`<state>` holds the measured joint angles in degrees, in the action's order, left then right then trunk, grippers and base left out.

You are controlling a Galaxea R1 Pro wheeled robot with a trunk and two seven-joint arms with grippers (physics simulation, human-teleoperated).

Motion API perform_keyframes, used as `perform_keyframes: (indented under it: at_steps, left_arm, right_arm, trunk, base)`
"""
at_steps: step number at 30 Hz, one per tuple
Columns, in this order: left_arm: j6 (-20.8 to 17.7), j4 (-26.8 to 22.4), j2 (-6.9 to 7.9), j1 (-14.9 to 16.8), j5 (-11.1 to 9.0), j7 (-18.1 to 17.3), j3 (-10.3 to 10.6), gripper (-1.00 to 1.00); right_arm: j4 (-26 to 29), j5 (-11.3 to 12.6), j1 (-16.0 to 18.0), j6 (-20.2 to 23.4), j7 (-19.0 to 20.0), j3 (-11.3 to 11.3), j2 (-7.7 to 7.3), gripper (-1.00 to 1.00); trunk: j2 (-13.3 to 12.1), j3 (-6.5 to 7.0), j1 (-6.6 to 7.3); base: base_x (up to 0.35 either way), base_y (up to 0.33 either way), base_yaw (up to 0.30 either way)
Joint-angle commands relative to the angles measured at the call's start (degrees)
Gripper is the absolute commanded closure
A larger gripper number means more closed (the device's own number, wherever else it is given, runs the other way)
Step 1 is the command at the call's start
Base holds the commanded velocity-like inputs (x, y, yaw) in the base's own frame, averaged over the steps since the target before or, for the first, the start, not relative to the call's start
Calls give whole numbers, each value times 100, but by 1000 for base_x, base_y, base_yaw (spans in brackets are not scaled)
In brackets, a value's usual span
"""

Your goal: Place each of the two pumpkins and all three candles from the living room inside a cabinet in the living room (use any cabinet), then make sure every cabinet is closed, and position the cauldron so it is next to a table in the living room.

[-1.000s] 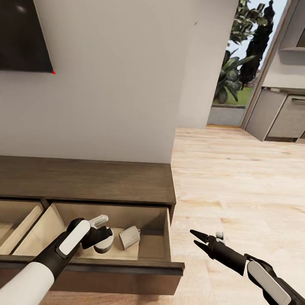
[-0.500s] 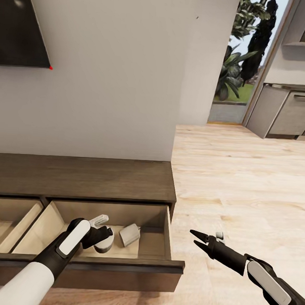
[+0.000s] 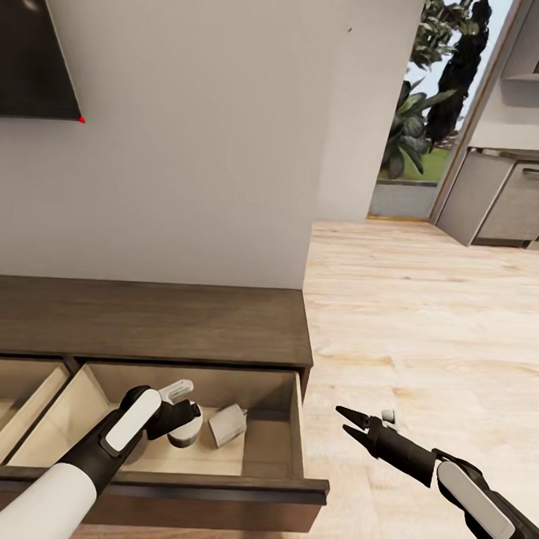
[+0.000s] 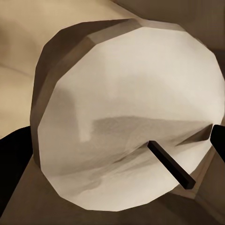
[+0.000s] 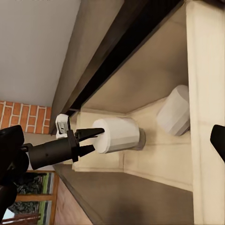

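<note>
- Left hand [image 3: 189,408] clamped on a candle [image 3: 183,431], lower left of frame, inside the cabinet [image 3: 148,318] drawer.
- Second candle [image 3: 227,424] lies tipped beside it.
- Right hand [image 3: 344,423] apart, lower right, over floor [image 3: 425,325].

Wall-mounted screen [image 3: 36,44], perhaps a television, above wood floor [image 3: 425,325].

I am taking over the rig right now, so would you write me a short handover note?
Left claw: shut on a candle, held upright low inside the cabinet's open right drawer.
Right claw: open, empty, over the floor beside the drawer.
Done: a second candle lies tipped in the same drawer.
Left: release this candle, stow the third candle and both pumpkins, shut this drawer and the open left drawer, then set the cauldron next to a table.
</note>
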<state>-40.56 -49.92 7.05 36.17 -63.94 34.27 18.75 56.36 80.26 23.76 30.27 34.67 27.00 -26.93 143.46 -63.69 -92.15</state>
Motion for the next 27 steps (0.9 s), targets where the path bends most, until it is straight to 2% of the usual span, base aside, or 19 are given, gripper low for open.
perform_keyframes:
  at_steps: [1,9,15,27]
  left_arm:
    - [5,-9,7,4,-57,66,23,100]
    - [5,-9,14,4,-55,79,24,100]
    - [12,-9,22,4,-49,62,19,100]
    - [30,-9,24,4,-43,53,15,100]
  right_arm:
    - [-2,51,6,22,2,16,-6,-100]
    - [-64,51,6,22,3,14,-6,-100]
    - [-98,51,6,23,5,-89,-5,-100]
    - [-99,51,6,26,5,-99,-5,-100]
  trunk:
    - [2,-5,1]
    - [2,-5,1]
    - [10,-138,-15]
    - [26,-404,-46]
  base:
    - [24,-2,0]
    - [4,0,0]
    - [0,0,0]
    - [0,0,0]
